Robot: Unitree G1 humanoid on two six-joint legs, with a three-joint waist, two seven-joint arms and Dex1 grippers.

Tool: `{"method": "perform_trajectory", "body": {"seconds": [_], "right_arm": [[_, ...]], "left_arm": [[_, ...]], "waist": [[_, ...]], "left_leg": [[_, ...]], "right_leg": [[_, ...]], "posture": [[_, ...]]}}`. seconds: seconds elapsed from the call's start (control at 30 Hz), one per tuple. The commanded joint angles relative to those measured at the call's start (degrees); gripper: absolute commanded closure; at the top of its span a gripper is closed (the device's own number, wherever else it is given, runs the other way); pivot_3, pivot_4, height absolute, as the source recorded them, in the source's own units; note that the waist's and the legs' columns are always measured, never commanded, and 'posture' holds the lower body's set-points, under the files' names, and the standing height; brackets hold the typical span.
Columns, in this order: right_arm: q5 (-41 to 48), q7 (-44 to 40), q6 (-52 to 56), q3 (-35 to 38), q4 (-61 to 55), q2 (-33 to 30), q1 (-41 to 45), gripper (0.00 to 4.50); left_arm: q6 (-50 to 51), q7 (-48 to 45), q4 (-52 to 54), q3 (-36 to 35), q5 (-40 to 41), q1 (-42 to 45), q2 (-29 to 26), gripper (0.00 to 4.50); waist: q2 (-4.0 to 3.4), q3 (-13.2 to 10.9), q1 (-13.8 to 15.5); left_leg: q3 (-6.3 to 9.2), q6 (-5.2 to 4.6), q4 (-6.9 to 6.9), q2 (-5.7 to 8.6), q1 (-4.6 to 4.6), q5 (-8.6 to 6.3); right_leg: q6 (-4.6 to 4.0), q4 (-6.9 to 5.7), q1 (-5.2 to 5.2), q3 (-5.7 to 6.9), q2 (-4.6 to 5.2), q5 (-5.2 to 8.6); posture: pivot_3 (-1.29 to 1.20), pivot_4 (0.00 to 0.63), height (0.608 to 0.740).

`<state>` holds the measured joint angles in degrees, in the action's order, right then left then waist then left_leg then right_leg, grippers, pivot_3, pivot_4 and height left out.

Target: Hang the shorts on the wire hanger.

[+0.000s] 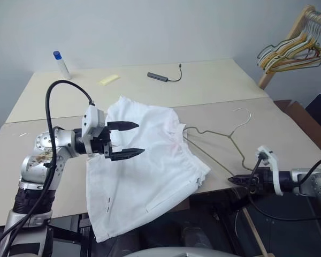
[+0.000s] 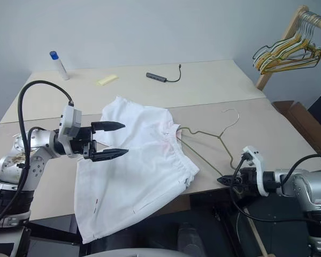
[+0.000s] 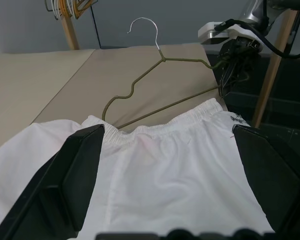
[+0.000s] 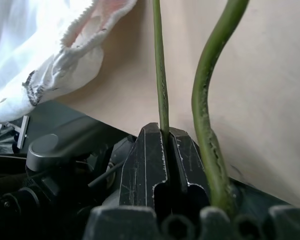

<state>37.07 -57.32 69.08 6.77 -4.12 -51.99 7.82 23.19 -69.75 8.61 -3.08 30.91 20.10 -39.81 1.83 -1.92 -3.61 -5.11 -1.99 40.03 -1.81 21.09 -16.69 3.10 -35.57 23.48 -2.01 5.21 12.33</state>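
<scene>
White shorts (image 1: 144, 171) drape over the table's (image 1: 37, 176) near edge, one leg hanging off. Above their left part the left gripper (image 1: 129, 140) hovers level, pointing right, fingers spread wide and empty. At the near right edge the right gripper (image 1: 232, 180) pinches the wire hanger (image 1: 224, 140), whose far end slips under the waistband. Bunched hangers (image 1: 291, 51) hang far right.

Hidden and cut-off parts around the shorts and hanger

One end of the wire hanger (image 1: 219, 140) disappears under the waistband of the shorts (image 1: 144, 171), so how far it reaches inside cannot be told. The shorts' lower leg hangs past the tabletop (image 1: 150, 80) edge, and the small dark marks (image 1: 108, 201) near the hem are too small to make out.
</scene>
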Motion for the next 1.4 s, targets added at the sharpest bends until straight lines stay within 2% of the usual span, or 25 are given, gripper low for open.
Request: {"method": "perform_trajectory", "body": {"seconds": [0.03, 0.3, 0.63, 0.77, 0.93, 1.0, 1.2, 1.4], "right_arm": [[-0.8, -1.2, -1.8, -1.3, 1.0, -2.0, 1.7, 4.5], [-4.3, -6.1, -7.1, -9.5, 9.0, -1.6, 10.2, 4.5], [-12.6, -13.2, -13.1, -20.8, 27.5, 4.8, 24.9, 4.5], [-15.2, -13.9, -15.7, -21.0, 33.9, 7.2, 28.8, 4.5], [-16.3, -11.7, -16.9, -17.8, 35.6, 7.6, 30.9, 4.5], [-16.1, -9.9, -17.7, -15.3, 32.9, 6.9, 30.0, 4.5], [-20.7, -1.4, -25.2, -12.6, 14.4, 4.2, 24.7, 4.5], [-30.3, 5.4, -34.7, -16.8, -0.5, 3.7, 25.2, 4.5]], "left_arm": [[0.4, 0.0, 2.2, -0.2, 0.8, 1.1, -0.8, 0.04], [0.2, -0.6, 1.8, 0.1, 0.4, 1.9, -1.2, 0.04], [-0.2, -0.9, 1.1, -0.3, 0.1, 3.1, -2.7, 0.04], [-0.2, -1.0, 1.5, -0.5, 0.2, 2.7, -3.1, 0.04], [-0.6, -0.3, 1.3, -0.6, -0.1, 2.9, -3.1, 0.04], [-1.0, -0.1, 0.6, -0.4, -0.4, 3.3, -2.7, 0.04], [-4.2, 0.0, -5.3, 0.9, -3.0, 8.5, -1.2, 0.04], [-11.9, 1.1, -15.6, 2.7, -9.2, 18.1, 0.6, 0.04]], "waist": [[0.0, 0.0, 0.1], [0.0, 0.0, 0.1], [-0.01, 0.0, 0.8], [-0.01, 0.0, 1.3], [-0.02, 0.0, 1.7], [-0.03, 0.0, 1.8], [-0.05, 0.0, 2.2], [-0.05, 0.0, 1.0]], "left_leg": [[0.0, 0.0, 0.0, 0.0, 0.0, 0.0], [0.0, 0.0, -0.01, -0.01, 0.0, 0.0], [0.0, 0.0, -0.01, -0.01, 0.05, 0.0], [-0.05, 0.0, -0.03, -0.01, 0.09, 0.0], [-0.07, 0.0, -0.03, -0.01, 0.09, 0.0], [-0.08, 0.0, -0.04, -0.01, 0.11, 0.0], [-0.24, 0.01, -0.03, -0.01, 0.18, 0.0], [-0.33, 0.05, -0.03, -0.01, 0.28, 0.03]], "right_leg": [[0.0, 0.01, 0.0, 0.0, 0.0, 0.0], [0.0, 0.1, -0.03, 0.01, -0.02, -0.01], [0.01, 0.19, -0.03, 0.07, -0.03, -0.03], [0.01, 0.24, -0.01, 0.11, -0.02, -0.03], [0.01, 0.24, -0.01, 0.15, -0.01, -0.04], [0.01, 0.26, -0.01, 0.16, -0.01, -0.04], [0.01, 0.24, 0.07, 0.21, -0.01, -0.04], [0.0, 0.2, 0.18, 0.21, -0.02, -0.04]], "posture": [[-0.04, 0.01, 0.74], [-0.02, 0.001, 0.74], [0.03, 0.0, 0.74], [0.04, 0.0, 0.74], [0.04, 0.0, 0.74], [0.02, 0.0, 0.74], [-0.03, 0.0, 0.74], [-0.07, 0.0, 0.74]]}}
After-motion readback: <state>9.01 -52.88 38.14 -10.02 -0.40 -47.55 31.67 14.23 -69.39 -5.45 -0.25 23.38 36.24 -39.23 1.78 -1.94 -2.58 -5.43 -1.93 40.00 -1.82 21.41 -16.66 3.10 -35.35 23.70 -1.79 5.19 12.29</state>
